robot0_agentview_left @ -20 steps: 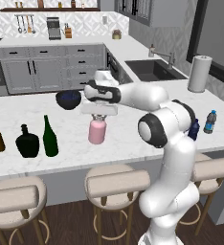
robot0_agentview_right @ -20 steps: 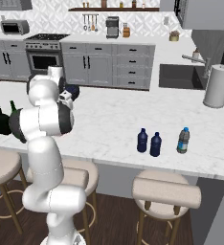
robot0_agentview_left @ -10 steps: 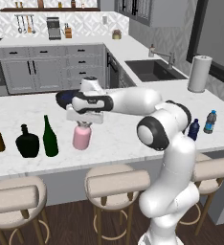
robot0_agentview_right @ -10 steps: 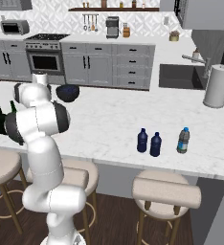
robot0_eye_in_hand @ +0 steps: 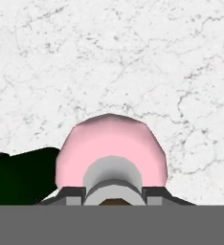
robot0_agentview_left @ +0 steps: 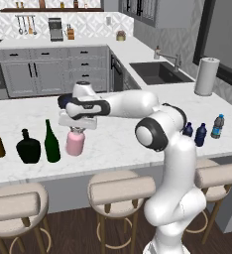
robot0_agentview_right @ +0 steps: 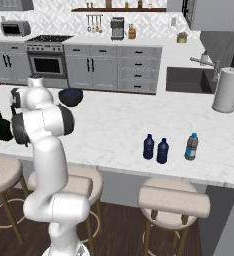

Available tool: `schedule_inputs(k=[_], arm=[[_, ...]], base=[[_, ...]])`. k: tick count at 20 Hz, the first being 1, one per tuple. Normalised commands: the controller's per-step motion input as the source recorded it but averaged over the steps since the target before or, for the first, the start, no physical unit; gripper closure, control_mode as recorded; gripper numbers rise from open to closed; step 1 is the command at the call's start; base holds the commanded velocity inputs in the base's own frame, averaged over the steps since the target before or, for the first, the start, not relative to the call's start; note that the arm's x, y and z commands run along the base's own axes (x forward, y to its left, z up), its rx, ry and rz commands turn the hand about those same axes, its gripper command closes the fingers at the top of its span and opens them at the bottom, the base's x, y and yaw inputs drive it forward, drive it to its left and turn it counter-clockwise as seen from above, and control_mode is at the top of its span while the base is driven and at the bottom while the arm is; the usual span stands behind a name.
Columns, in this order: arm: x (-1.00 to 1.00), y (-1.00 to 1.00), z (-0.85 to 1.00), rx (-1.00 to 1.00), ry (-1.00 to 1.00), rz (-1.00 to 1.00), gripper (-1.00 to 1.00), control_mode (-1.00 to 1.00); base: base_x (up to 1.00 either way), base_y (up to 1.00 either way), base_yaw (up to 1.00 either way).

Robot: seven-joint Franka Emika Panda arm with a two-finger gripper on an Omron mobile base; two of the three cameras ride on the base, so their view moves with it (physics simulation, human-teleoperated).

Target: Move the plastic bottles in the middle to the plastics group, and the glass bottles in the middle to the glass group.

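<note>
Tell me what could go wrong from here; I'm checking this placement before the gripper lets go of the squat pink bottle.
1. The squat pink bottle, its neck between the fingers of the gripper, stands very near the tall slim dark green wine bottle; shifting it further that way could knock the tall one over.
2. A toppling green bottle might strike the squat round black bottle beside it.
3. The pink bottle could tip if the fingers drag its neck on release.
</note>
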Motion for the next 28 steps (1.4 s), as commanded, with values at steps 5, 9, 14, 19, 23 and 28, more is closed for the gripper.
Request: schedule_inputs(k=[5, 9, 14, 19, 23, 28], arm=[[0.16, 0.34, -0.14, 0.00, 0.00, 0.00, 1.00, -1.00], [0.19, 0.22, -0.15, 0.00, 0.00, 0.00, 1.00, -1.00], [0.11, 0.06, -0.21, 0.00, 0.00, 0.00, 1.00, -1.00], [-0.06, 0.00, -0.15, 0.00, 0.00, 0.00, -1.00, -1.00], [0.00, 0.01, 0.21, 0.01, -0.02, 0.05, -1.00, -1.00], [0.00, -0.07, 0.51, 0.04, -0.09, 0.11, -1.00, -1.00]], base=[[0.00, 0.00, 0.00], [0.00, 0.00, 0.00], [0.00, 0.00, 0.00], [0.00, 0.00, 0.00], [0.00, 0.00, 0.00], [0.00, 0.00, 0.00]])
